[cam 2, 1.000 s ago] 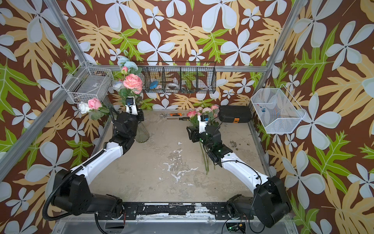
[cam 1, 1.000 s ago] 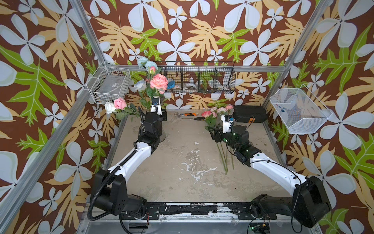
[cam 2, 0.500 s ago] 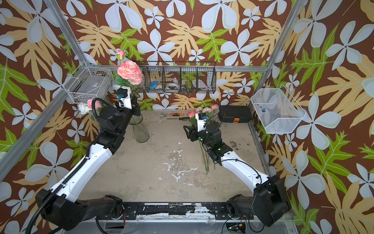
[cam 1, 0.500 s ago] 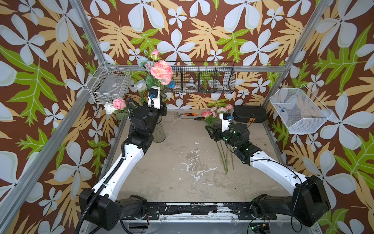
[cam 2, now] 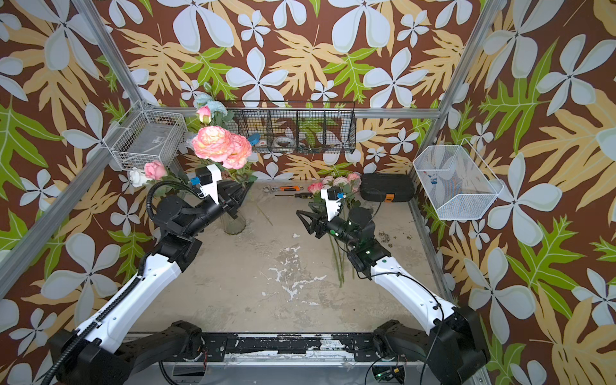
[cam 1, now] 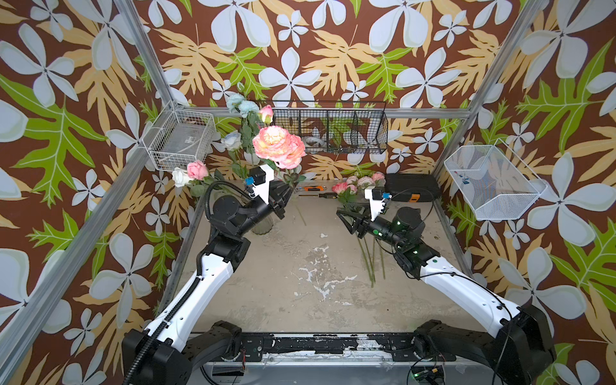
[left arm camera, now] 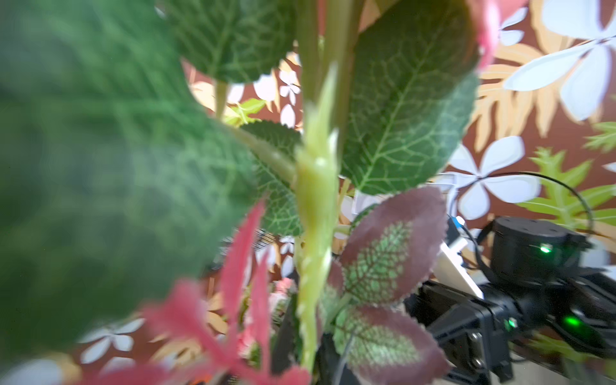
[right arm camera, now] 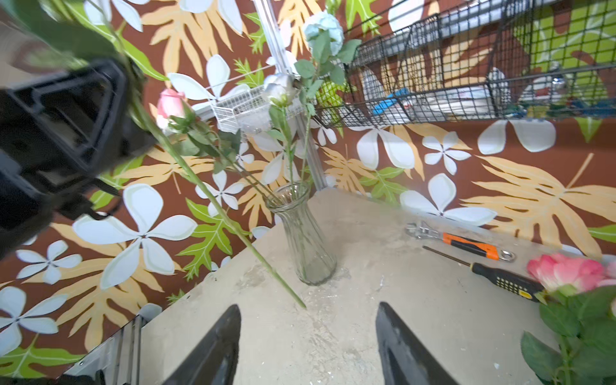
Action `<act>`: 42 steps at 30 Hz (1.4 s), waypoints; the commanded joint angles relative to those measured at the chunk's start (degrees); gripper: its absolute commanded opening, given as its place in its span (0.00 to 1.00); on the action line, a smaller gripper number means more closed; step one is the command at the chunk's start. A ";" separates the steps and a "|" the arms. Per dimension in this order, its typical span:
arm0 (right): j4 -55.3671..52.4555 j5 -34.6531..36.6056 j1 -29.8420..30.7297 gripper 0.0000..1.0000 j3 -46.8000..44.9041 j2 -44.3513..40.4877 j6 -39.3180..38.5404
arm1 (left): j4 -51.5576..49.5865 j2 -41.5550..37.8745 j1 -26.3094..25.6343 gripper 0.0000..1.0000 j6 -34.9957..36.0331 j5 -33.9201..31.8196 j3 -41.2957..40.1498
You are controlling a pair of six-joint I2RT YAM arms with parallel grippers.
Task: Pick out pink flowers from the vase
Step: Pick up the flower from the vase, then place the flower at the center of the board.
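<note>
One pink flower (cam 1: pixel 278 146) slants in your clamped left gripper (cam 1: pixel 287 195), bloom up, stem end beside the vase (right arm camera: pixel 301 240). Leaves (left arm camera: pixel 406 110) hide the grip; right gripper (right arm camera: pixel 308 308) gapes empty.

We see a worn beige table (cam 1: pixel 266 300), scuffed white between the 2 arms. The vase (right arm camera: pixel 305 246) stands on it just below the left gripper (cam 1: pixel 283 200). Beyond the right gripper (cam 1: pixel 346 216) lie 1 orange-handled wrench (cam 1: pixel 313 189), 1 screwdriver (cam 1: pixel 325 195) and 1 black case (cam 1: pixel 411 188). Pink flowers (cam 1: pixel 365 181) lie beside that gripper, their stems running back under its arm.
</note>
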 commanded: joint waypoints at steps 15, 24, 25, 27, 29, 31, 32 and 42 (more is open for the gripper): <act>3.82 -5.75 10.21 0.69 6.46 3.99 -7.19 | 30.45 6.11 -9.69 0.00 -19.84 16.70 -5.74; 4.24 -6.65 10.96 0.24 8.89 6.63 -7.34 | 25.11 5.62 -10.09 0.00 -15.88 14.70 -5.83; 3.84 -6.34 10.99 0.21 8.89 6.63 -7.39 | 24.90 5.41 -10.09 0.00 -15.56 14.41 -5.96; 3.50 -6.10 10.99 0.09 8.81 6.58 -7.56 | 24.81 5.12 -10.12 0.07 -14.96 13.23 -6.42; 2.85 -4.89 10.96 0.00 8.90 6.61 -7.35 | 24.67 4.63 -10.13 0.22 -13.85 11.41 -7.16; 2.67 -4.00 10.99 0.00 8.68 6.54 -6.98 | 24.00 3.90 -10.09 0.39 -12.51 8.32 -8.13; 2.66 -2.37 10.98 0.00 8.55 6.22 -6.58 | 23.15 3.51 -10.09 0.50 -11.39 6.20 -8.53; -5.31 11.69 7.82 0.00 4.96 1.82 -3.96 | 16.69 -4.71 -10.00 1.00 -3.73 -15.44 -21.09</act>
